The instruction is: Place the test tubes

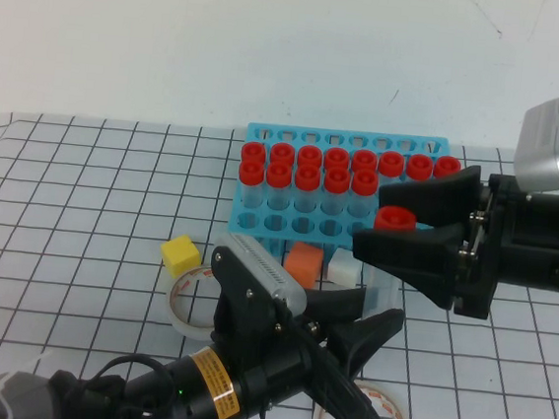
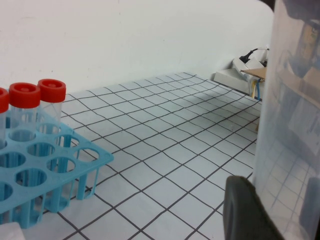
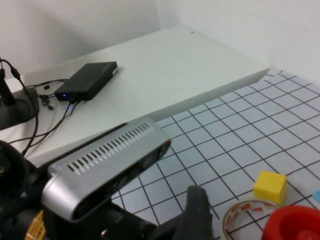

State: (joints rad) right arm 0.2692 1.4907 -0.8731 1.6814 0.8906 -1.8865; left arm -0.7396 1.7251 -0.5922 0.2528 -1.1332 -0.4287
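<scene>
A blue rack (image 1: pixel 288 225) at the table's middle holds several red-capped tubes (image 1: pixel 308 168) in its two back rows. In front of the rack's right end a clear test tube with a red cap (image 1: pixel 394 220) stands upright. My left gripper (image 1: pixel 379 308) reaches up from the near edge and is shut on the tube's clear body (image 2: pixel 295 125), with one dark finger (image 2: pixel 245 210) pressed against it. Coming in from the right, my right gripper (image 1: pixel 371 218) is open, its fingers either side of the cap (image 3: pixel 295 225) and apart from it.
A yellow cube (image 1: pixel 180 254), an orange cube (image 1: pixel 304 261) and a white cube (image 1: pixel 343 267) lie just in front of the rack. One tape roll (image 1: pixel 187 295) lies beside the left arm, another (image 1: pixel 364 416) near the front edge. A white platform (image 3: pixel 150 75) carries a black box (image 3: pixel 90 80).
</scene>
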